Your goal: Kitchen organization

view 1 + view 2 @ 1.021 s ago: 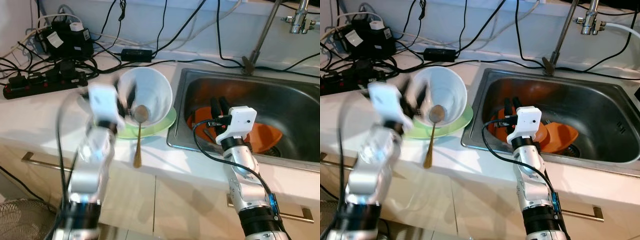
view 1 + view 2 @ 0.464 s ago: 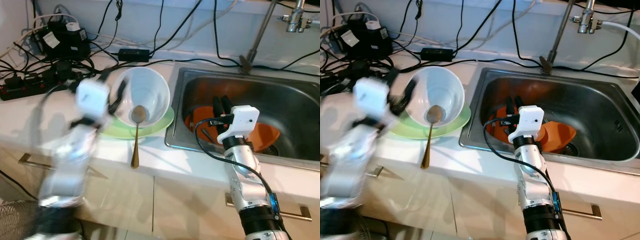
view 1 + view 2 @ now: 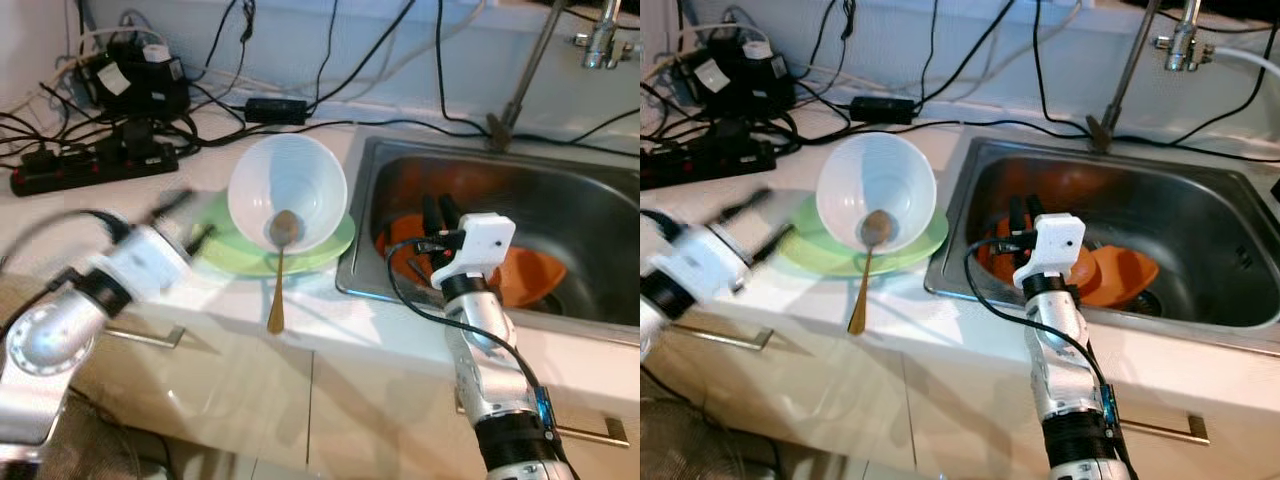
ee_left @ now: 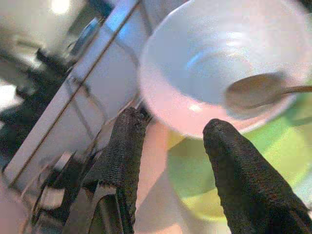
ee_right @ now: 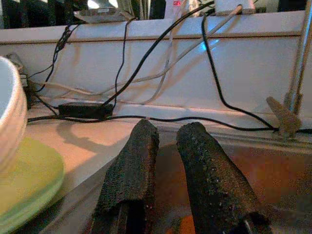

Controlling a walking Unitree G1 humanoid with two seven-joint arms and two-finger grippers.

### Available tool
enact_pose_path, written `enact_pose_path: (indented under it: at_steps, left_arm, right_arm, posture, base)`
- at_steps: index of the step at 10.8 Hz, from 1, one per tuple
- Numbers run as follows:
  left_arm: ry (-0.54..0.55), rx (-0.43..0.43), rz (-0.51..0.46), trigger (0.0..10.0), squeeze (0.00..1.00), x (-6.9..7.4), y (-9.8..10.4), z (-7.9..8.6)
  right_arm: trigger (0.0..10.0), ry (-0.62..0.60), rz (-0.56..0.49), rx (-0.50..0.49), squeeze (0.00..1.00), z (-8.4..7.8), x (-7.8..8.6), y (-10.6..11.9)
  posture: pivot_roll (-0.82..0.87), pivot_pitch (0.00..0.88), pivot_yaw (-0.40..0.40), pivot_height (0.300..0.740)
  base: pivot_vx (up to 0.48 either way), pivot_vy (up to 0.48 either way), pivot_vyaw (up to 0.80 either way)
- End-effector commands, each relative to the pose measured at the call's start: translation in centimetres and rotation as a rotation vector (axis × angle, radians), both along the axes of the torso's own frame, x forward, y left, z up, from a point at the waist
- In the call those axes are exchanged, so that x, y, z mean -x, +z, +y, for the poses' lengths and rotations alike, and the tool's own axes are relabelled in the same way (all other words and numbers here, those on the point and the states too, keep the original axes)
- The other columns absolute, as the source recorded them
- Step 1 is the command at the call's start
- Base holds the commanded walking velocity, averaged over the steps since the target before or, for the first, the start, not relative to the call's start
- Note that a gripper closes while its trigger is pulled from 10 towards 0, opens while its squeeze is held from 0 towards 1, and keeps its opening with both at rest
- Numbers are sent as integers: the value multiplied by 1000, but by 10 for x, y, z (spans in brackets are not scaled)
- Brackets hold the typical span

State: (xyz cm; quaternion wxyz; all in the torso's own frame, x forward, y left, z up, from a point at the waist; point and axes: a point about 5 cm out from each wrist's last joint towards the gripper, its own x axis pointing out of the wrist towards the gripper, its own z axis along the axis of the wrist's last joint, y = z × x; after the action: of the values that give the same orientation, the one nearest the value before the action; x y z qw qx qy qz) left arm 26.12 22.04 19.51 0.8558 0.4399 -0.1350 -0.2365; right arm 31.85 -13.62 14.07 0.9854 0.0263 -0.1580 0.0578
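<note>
White bowl (image 3: pixel 287 190) holds a spoon (image 3: pixel 277 270) (on green plate (image 3: pixel 330 243)); left gripper (image 4: pixel 170 161) spread beside it, right gripper (image 5: pixel 168 146) nearly closed, empty

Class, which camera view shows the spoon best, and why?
The left eye view: the whole spoon shows, its head in the white bowl and its handle out over the rim. The right eye view shows the same. The left wrist view catches its head, blurred.

Head stereo pair looks steeply down on counter and sink (image 3: pixel 560 200); the wrist cameras sit close, sharing the white bowl (image 3: pixel 288 190) at one o'clock in the left, nine o'clock in the right.
</note>
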Motion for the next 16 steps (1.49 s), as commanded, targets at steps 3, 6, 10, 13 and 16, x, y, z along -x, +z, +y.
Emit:
enact_pose_path:
  at_steps: [3,6,10,13,16]
  left_arm:
    - [-141,-86,61,10000,0,6,-21,-23]
    - [-211,-169,113,10000,0,9,-35,-31]
    - [-241,-322,133,10000,0,11,-39,-28]
    - [-300,-365,105,10000,0,3,-38,-41]
    - [-349,-430,102,10000,0,-2,-33,-45]
  right_arm:
    - [10000,11,-10,-5,0,2,-2,3]
    - [10000,1,-13,-3,0,-2,-2,3]
    - [10000,2,-12,-3,0,-2,-1,3]
    - [10000,2,-13,-3,0,-1,-1,4]
    - [10000,-4,-14,-3,0,-3,-1,4]
  posture:
    - [292,5,-13,725]
    - [280,6,-7,725]
    - [283,13,-11,725]
    - [275,9,-8,725]
    - [269,4,-3,725]
  base:
    - [0,0,0]
    - [0,0,0]
    - [0,0,0]
    - [0,0,0]
    - [0,0,0]
